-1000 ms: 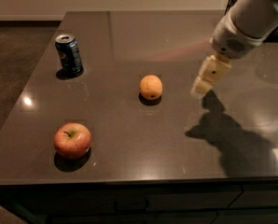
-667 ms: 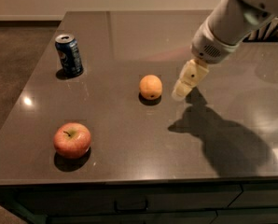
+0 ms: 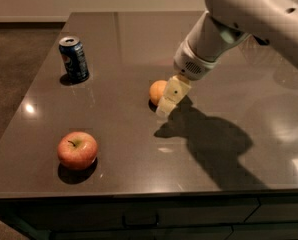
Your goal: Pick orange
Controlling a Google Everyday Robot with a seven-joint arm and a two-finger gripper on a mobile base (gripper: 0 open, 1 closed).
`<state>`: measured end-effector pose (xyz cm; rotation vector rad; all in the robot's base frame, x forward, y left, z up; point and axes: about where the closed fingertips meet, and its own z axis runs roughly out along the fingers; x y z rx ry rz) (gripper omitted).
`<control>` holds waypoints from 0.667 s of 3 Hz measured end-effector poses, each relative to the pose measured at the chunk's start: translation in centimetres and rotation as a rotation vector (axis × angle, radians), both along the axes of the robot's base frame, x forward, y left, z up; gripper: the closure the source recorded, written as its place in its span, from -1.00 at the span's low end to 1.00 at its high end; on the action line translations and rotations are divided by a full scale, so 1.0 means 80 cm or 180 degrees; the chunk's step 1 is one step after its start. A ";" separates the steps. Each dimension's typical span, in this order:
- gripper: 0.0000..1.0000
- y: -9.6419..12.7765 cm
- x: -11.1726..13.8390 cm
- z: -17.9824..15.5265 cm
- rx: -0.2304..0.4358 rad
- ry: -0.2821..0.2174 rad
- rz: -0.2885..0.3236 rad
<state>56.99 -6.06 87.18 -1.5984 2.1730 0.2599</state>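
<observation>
Gripper (image 3: 165, 106) low at right side of orange (image 3: 156, 90), partly covering it (lined up for a grasp); spread, not pinching. Apple (image 3: 77, 150) and can (image 3: 74, 59) well apart.

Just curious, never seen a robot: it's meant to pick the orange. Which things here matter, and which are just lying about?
Part of the job: orange; gripper, close beside the orange.
Lying about: apple; soda can, both on the table.
</observation>
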 end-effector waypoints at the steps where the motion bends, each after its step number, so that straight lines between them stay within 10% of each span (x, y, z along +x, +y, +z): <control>1: -1.00 0.027 -0.002 -0.015 0.0023 0.0065 0.0119; 2: -0.62 0.039 0.000 -0.023 -0.0011 0.0083 0.0185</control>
